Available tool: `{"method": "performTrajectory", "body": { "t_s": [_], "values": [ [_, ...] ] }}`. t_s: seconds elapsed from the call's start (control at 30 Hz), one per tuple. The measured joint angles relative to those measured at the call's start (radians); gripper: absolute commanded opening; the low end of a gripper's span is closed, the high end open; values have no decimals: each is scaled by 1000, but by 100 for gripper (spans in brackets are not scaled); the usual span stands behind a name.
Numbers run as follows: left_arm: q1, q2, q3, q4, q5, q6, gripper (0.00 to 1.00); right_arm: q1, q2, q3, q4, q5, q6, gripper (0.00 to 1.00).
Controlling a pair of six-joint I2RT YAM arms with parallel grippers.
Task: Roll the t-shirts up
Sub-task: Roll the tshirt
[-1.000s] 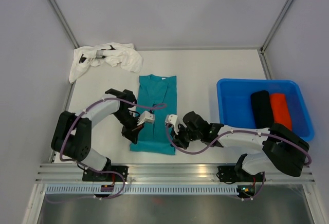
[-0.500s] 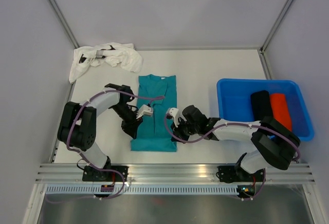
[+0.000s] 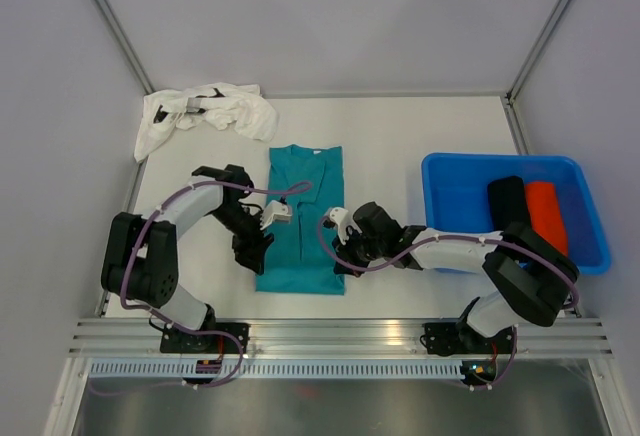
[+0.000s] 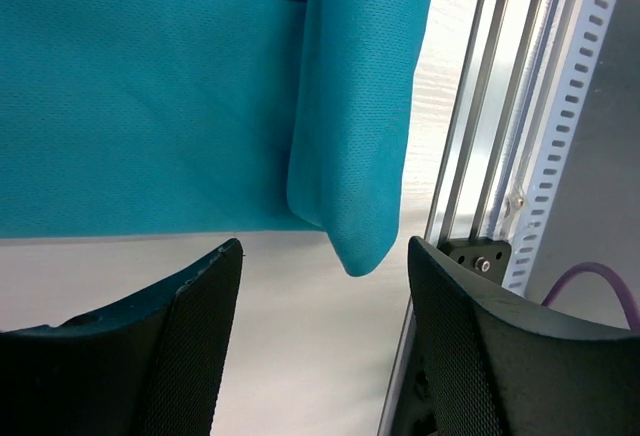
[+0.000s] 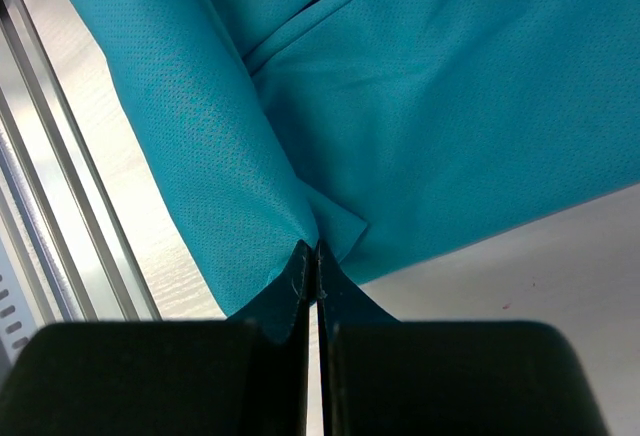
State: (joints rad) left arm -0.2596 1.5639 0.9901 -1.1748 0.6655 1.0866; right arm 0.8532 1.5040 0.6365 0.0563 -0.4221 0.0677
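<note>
A teal t-shirt lies flat and folded narrow at the table's middle, with its near hem turned over in a short fold. My left gripper stands open at the hem's left corner, and the cloth tip hangs just beyond its fingertips, untouched. My right gripper is shut on the hem's right corner, pinching the teal cloth at its tips. A white t-shirt lies crumpled at the back left. The black and orange-red t-shirts lie rolled in the tub.
The blue plastic tub stands at the right of the table. An aluminium rail runs along the near edge, close behind both grippers. Grey walls enclose the table on three sides.
My left gripper has opened and let go of the teal shirt's left hem corner, backing off slightly. The hem now lies a little farther from the rail. The right gripper keeps its grip.
</note>
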Motion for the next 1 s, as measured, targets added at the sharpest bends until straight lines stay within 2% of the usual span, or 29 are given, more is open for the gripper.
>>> {"method": "performTrajectory", "body": {
  "t_s": [0.07,0.17,0.3,0.4,0.57,0.77,0.83,1.0],
  "values": [
    [-1,0,-17,11,8,-16,73,-1,6,5,-5,2,0,0],
    [-7,0,-40,70,-3,-63,68,-1,7,6,-6,2,0,0],
    [-11,20,-50,153,-11,-129,27,-1,12,6,-8,9,0,0],
    [-11,43,-50,185,-11,-150,13,-1,15,6,-11,18,0,0],
    [-11,69,-50,190,-11,-152,11,-8,15,6,-11,34,11,0],
    [-10,72,-23,180,-11,-159,25,-14,15,6,-11,50,34,0],
    [-10,69,18,177,-10,-181,27,-14,15,6,-11,56,45,0],
    [-21,-66,93,206,-8,-238,29,-14,15,8,-15,73,79,0]
  ]
}}
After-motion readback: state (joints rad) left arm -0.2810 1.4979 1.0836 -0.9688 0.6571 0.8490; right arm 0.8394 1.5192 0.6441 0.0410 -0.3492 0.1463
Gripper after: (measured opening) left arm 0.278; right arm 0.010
